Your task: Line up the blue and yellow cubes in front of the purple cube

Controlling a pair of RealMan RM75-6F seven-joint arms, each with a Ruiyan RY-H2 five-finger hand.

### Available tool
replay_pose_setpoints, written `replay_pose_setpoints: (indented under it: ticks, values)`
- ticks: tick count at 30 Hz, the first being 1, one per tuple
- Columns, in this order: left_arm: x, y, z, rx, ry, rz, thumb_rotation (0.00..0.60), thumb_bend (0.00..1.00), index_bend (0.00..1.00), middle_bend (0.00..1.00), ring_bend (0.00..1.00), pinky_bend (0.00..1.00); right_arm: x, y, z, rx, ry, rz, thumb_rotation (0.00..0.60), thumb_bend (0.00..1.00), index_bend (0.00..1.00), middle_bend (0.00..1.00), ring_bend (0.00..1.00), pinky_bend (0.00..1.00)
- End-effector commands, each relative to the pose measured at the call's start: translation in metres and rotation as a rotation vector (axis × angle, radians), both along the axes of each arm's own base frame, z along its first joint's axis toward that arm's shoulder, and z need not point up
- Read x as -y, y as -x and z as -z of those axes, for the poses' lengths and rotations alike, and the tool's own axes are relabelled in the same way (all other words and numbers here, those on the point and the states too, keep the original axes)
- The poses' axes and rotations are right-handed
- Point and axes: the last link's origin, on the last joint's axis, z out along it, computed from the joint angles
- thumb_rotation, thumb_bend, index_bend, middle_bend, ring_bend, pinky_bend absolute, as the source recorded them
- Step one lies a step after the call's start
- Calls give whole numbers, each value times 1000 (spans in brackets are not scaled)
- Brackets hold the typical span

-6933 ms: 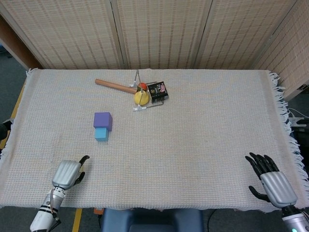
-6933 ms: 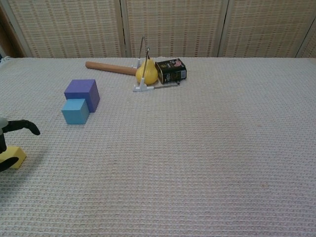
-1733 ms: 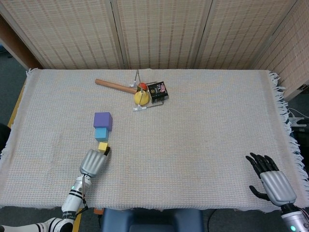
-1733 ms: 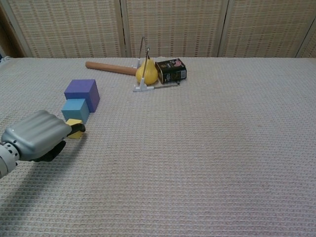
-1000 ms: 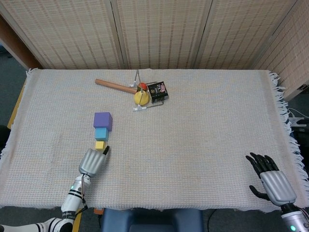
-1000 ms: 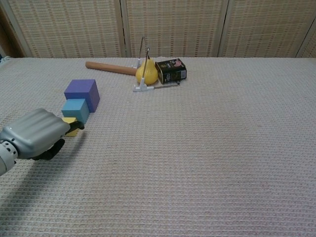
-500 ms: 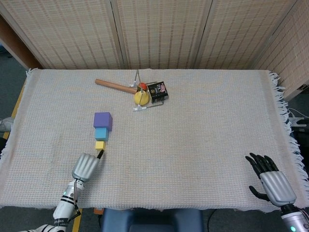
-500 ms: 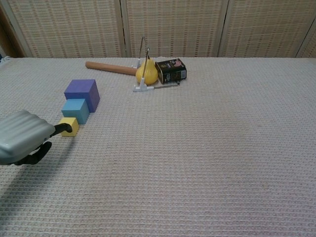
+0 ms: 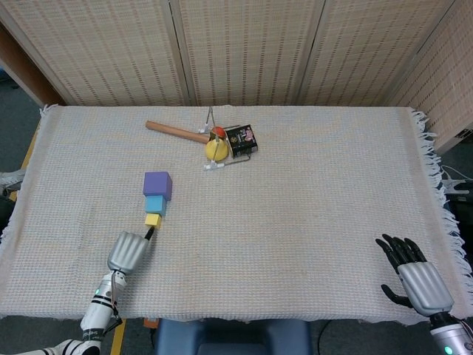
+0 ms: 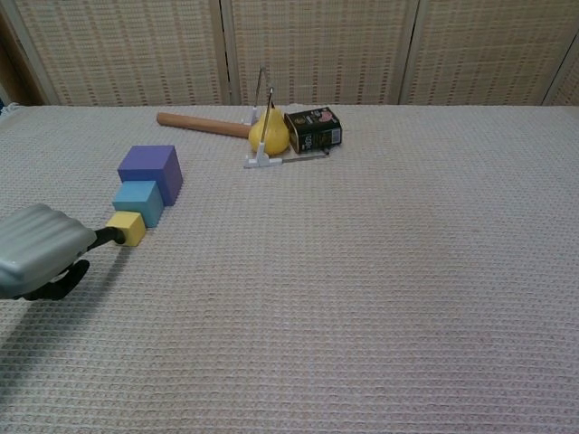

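With the yellow cube (image 10: 126,229) set at six o'clock of the blue cube (image 10: 138,202) and purple cube (image 10: 150,172), the left hand (image 10: 41,250), holding nothing with one dark fingertip at the cube, should draw straight off without nudging it, while the right hand (image 9: 415,278) rests open.

The whole table (image 9: 310,192) is seen steeply from above by the head view. Its surface is viewed lower and nearer from the chest. The purple cube (image 9: 157,184) (image 10: 150,171) is shared.

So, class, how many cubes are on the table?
3, in a row at the left: the purple cube farthest back, the blue cube before it, the yellow cube nearest. None seem hidden.
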Motion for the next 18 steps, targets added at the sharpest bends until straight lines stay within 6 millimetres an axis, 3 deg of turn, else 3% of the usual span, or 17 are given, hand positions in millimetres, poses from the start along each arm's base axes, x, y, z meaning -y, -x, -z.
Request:
replay_pose_setpoints:
  ticks: [1,18]
  values:
    - [-2,0,0,-2,-2,-3,600,674,219,1000,1000,1000,0,0,0,0,0,0,600,53,0,0,0,0]
    - [-8,0,3,2,-10,-7,600,678,219,1000,1000,1000,1,1,1,-4,-4,6,600,54,0,0,0,0]
